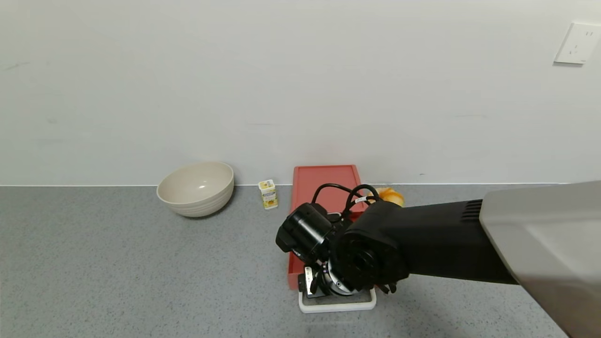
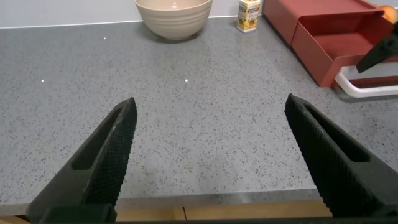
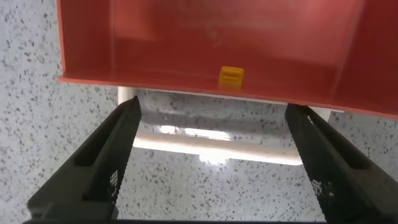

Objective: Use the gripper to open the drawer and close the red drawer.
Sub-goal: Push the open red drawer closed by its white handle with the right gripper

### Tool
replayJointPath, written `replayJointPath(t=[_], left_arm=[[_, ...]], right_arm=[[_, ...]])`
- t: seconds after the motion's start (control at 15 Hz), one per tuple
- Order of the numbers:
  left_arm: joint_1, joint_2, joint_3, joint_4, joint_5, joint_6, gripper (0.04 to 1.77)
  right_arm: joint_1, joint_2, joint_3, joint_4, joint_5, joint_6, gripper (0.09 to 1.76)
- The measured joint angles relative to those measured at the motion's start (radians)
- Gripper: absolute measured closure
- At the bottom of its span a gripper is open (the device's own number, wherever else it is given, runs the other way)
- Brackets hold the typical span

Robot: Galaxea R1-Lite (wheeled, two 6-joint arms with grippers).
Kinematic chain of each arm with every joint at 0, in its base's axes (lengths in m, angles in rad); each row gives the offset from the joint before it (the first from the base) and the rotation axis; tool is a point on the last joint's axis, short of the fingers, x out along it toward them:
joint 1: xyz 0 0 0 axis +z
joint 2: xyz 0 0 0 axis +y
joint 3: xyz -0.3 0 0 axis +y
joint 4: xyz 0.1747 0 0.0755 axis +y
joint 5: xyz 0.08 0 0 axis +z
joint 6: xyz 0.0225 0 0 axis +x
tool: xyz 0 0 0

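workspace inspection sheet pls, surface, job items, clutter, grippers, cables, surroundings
surface: grey speckled countertop, no spills seen.
job's things: red drawer pulled partly out of its red casing; white loop handle at its front; a small yellow block inside the drawer, by its front wall.
clutter: beige bowl, small yellow carton, an orange item behind the right arm.
grippers: right gripper above the handle, jaws open, one to each side of it; left gripper over bare counter near its edge, jaws open.
cables: black cables looped over the right wrist.
surroundings: plain wall, white socket.
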State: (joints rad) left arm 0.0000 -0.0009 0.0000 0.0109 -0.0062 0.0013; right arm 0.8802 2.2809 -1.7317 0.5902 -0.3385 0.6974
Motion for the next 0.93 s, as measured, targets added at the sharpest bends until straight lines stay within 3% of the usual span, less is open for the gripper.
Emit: replayJointPath(t=[0.93], left_arm=[[0.0,0.0,0.0,0.0,0.0,0.0,0.09]], right_arm=[[-0.033,0.097,-0.185,-0.002,-0.048,-0.009,0.14]])
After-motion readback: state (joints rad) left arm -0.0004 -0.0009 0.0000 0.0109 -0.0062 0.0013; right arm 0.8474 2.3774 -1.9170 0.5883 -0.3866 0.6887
